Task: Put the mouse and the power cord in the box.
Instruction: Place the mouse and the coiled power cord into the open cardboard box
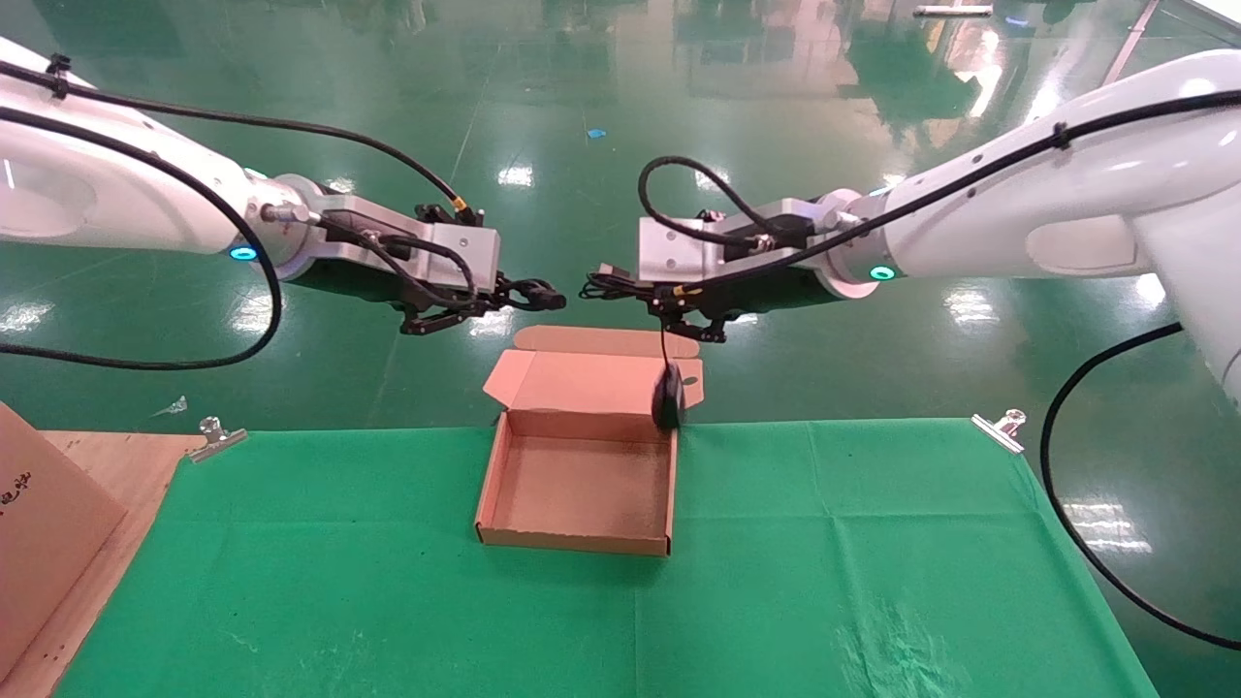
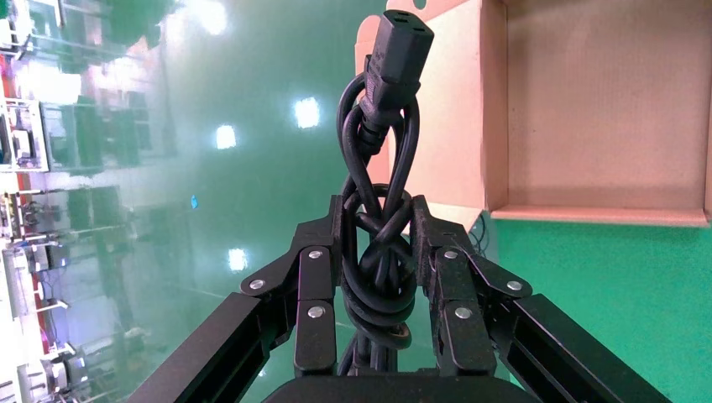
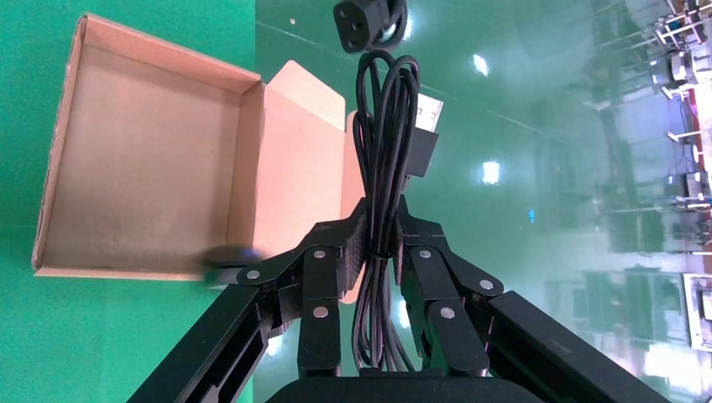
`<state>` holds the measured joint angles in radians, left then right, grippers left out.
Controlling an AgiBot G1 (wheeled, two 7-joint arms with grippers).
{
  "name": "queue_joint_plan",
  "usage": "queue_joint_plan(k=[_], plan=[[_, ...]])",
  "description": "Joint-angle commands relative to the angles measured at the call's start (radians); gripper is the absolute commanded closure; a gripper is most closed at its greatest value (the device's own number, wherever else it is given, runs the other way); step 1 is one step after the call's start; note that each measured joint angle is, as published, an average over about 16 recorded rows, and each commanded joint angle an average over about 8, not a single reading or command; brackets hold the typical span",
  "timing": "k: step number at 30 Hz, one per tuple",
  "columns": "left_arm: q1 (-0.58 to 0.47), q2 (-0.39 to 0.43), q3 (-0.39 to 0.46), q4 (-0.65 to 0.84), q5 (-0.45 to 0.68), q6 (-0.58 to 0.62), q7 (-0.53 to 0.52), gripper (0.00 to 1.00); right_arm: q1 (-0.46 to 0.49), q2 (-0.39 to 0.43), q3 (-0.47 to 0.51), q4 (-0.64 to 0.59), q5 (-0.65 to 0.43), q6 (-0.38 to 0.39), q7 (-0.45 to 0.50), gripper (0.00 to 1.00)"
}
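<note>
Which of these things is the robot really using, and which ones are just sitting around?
Using:
- the box, open on the green cloth
- the mouse, dangling by its thin cable from the right gripper
- the power cord, squeezed in the left gripper

Just sitting around:
- two metal clips at the cloth's corners
- a brown board at the table's left edge

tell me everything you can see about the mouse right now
The mouse is a small black oval body, hanging in the air by its thin black cable, whose looped bundle with a USB plug is clamped in the right gripper. It dangles over the far right corner of the open cardboard box, in front of the raised lid. Whether it touches the box wall cannot be told.
</note>
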<state>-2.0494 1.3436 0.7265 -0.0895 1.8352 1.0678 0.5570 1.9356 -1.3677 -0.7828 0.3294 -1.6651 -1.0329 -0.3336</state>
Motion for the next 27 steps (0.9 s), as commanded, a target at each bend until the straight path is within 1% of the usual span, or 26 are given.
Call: queue_joint_plan(k=[1, 5, 8, 10, 13, 16, 20, 26, 27], plan=[[0.002, 0.002, -0.001, -0.002, -0.004, -0.004, 0.001, 1.0, -0.007, 0.0, -0.022, 0.017, 0.01, 0.013, 0.014, 1.0], [0.032, 0.006, -0.011, -0.017, -0.026, -0.002, 0.012, 1.0, -0.003, 0.003, -0.058, 0.025, 0.032, 0.012, 0.036, 1.0], [0.087, 0.008, -0.031, -0.039, -0.062, -0.04, 0.046, 1.0, 0.005, 0.007, -0.079, 0.016, 0.048, 0.002, 0.047, 1.0], [0.141, 0.009, -0.055, -0.056, -0.104, -0.088, 0.079, 1.0, 0.012, 0.009, -0.09, 0.004, 0.056, -0.009, 0.052, 1.0], [0.23, 0.014, -0.088, -0.084, -0.164, -0.19, 0.139, 1.0, 0.02, 0.013, -0.103, -0.018, 0.066, -0.028, 0.052, 1.0], [0.319, 0.019, -0.106, -0.114, -0.214, -0.285, 0.184, 1.0, 0.027, 0.016, -0.114, -0.043, 0.072, -0.046, 0.047, 1.0], [0.419, 0.026, -0.093, -0.163, -0.253, -0.382, 0.217, 1.0, 0.03, 0.019, -0.124, -0.076, 0.077, -0.062, 0.033, 1.0], [0.517, 0.027, -0.037, -0.217, -0.306, -0.442, 0.226, 1.0, 0.028, 0.021, -0.135, -0.115, 0.082, -0.071, 0.005, 1.0], [0.527, 0.027, -0.026, -0.222, -0.315, -0.446, 0.222, 0.96, 0.027, 0.022, -0.136, -0.121, 0.083, -0.071, 0.001, 1.0]])
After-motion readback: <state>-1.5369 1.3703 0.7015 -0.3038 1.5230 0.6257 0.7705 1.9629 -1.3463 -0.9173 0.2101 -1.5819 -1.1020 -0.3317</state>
